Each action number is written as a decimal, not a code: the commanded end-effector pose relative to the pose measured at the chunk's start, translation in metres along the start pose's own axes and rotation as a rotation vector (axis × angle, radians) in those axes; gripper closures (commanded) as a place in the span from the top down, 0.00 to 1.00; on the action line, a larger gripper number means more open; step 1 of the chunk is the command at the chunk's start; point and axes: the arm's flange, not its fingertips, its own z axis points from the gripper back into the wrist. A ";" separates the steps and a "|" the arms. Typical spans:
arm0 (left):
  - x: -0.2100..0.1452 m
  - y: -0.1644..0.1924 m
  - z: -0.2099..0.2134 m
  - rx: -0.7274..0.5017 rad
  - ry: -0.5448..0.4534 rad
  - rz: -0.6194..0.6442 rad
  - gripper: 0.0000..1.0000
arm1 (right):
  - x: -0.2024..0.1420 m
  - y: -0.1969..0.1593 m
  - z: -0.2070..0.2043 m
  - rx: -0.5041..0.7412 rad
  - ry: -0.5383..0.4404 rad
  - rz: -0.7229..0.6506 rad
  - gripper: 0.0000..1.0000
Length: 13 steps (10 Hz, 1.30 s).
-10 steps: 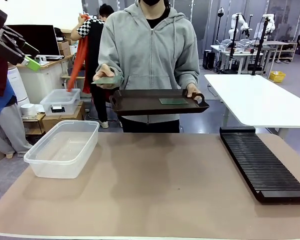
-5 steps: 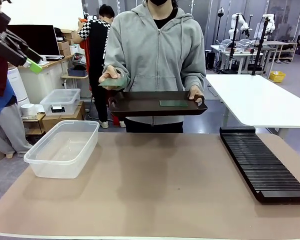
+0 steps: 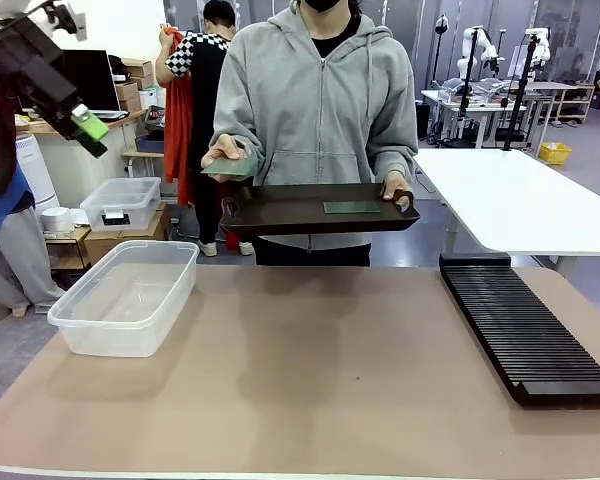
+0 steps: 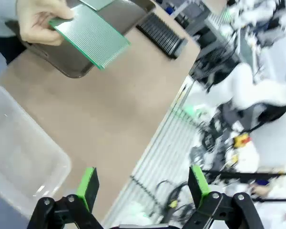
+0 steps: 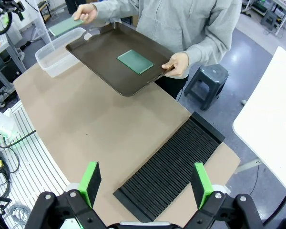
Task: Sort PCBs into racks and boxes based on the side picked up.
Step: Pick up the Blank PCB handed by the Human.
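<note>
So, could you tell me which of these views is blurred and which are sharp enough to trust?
Left wrist view: the right half is smeared by blur, yet the grid on the held PCB reads clearly; right wrist view: sharp throughout, with the tray PCB and the slots of the rack distinct; front view: sharp and evenly lit, with only a soft shadow beside the tub.

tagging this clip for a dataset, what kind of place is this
Probably a robotics or electronics lab: a person holds a PCB and a dark tray, and a long slotted black rack and a clear tub sit on the table.
</note>
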 end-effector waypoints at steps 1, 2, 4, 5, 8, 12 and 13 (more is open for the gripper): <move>0.018 0.009 -0.002 -0.118 -0.126 0.229 1.00 | 0.000 0.001 -0.001 0.002 0.001 0.001 1.00; 0.021 0.024 -0.009 -0.168 -0.173 0.297 1.00 | 0.000 0.001 -0.001 0.002 0.001 0.001 1.00; 0.019 0.039 -0.022 -0.166 -0.263 0.353 1.00 | 0.000 0.001 -0.001 0.002 0.001 0.001 1.00; 0.015 0.045 -0.030 -0.166 -0.274 0.394 1.00 | 0.000 0.001 -0.001 0.002 0.001 0.001 1.00; 0.019 0.059 -0.026 -0.167 -0.258 0.397 1.00 | 0.000 0.001 -0.001 0.002 0.001 0.001 1.00; 0.019 0.059 -0.031 -0.151 -0.266 0.397 1.00 | 0.000 0.001 -0.001 0.002 0.001 0.001 1.00; 0.022 0.066 -0.043 -0.187 -0.263 0.450 1.00 | 0.000 0.001 -0.001 0.002 0.001 0.001 1.00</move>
